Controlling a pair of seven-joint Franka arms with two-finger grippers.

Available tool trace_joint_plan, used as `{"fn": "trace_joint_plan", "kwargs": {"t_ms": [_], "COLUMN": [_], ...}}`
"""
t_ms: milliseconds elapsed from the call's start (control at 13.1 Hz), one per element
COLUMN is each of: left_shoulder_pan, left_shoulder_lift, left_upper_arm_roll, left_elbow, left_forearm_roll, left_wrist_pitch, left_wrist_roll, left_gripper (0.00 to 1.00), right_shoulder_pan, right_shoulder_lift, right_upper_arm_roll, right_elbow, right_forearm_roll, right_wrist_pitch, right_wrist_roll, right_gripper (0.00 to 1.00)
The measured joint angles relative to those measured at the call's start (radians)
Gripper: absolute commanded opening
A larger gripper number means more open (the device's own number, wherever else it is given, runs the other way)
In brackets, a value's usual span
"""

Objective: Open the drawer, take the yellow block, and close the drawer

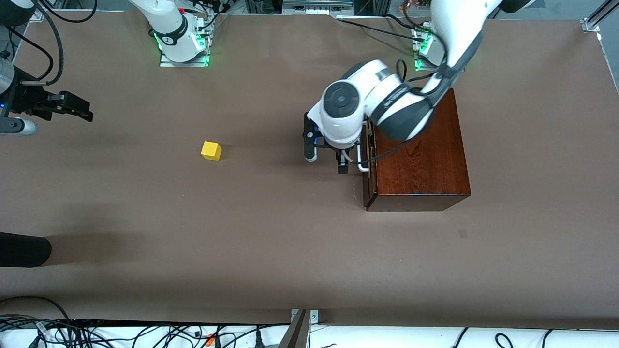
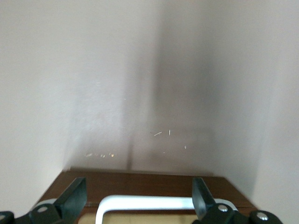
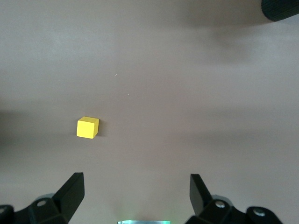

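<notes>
The wooden box (image 1: 420,154) sits on the brown table (image 1: 271,241) toward the left arm's end, w/ its drawer (image 1: 369,164) front facing the right arm's end. The drawer looks shut or nearly so: front view shows only a thin gap at the box edge, and the left wrist view shows a sliver of pale wood under the white handle (image 2: 154,203). Can't tell more than that.

Left gripper (image 1: 328,162) is down in front of the drawer, right at the handle (image 1: 361,159). Fingers (image 2: 74,198) are spread apart, along the length of the handle's bar in the left wrist view, w/ the bar running across the gap and on past the right-hand finger. No contact w/ the bar visible; tips look just clear of it. Nothing is clamped.

Yellow block (image 1: 211,151) lies on the bare table, well apart from the box, toward the right arm's end and about as far from the front camera as the drawer handle. It rests flat, alone, nothing touching it. The right wrist view shows it (image 3: 87,127) on the table too.

Right gripper (image 1: 72,107) waits up in the air over the table's edge at the right arm's end, well away from the block. Its fingers (image 3: 72,191) are wide apart and hold nothing.
</notes>
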Motion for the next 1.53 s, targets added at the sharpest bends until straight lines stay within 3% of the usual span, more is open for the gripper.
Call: {"fn": "trace_joint_plan", "kwargs": {"t_ms": [305, 687, 840, 1145, 1298, 1527], "left_shoulder_pan": [0.148, 0.339, 0.347, 0.205, 0.193, 0.191], "left_shoulder_lift": [-0.122, -0.223, -0.271, -0.401, -0.480, -0.607], "left_upper_arm_roll": [0.001, 0.048, 0.154, 0.490, 0.543, 0.547], "left_elbow": [0.009, 0.022, 0.021, -0.051, -0.114, -0.239], "left_forearm_roll": [-0.035, -0.035, -0.054, -0.210, -0.231, -0.231], "left_wrist_pitch": [-0.126, -0.244, -0.237, -0.183, -0.165, -0.164], "left_wrist_roll": [-0.205, -0.271, -0.272, -0.410, -0.522, -0.584], "left_gripper": [1.00, 1.00, 1.00, 1.00, 1.00, 1.00], "right_shoulder_pan": [0.000, 0.000, 0.000, -0.004, -0.005, -0.005], "right_shoulder_lift": [-0.008, -0.008, -0.008, -0.008, -0.008, -0.008], "right_upper_arm_roll": [0.003, 0.010, 0.012, 0.012, 0.012, 0.012], "right_elbow": [-0.004, -0.004, -0.004, -0.004, -0.004, -0.004], "right_forearm_roll": [-0.021, -0.027, -0.027, -0.027, -0.027, -0.027], "right_wrist_pitch": [0.004, -0.005, -0.010, -0.011, -0.011, -0.011], "right_wrist_roll": [0.000, -0.001, -0.001, -0.005, -0.005, -0.006], "right_gripper": [1.00, 1.00, 1.00, 1.00, 1.00, 1.00]}}
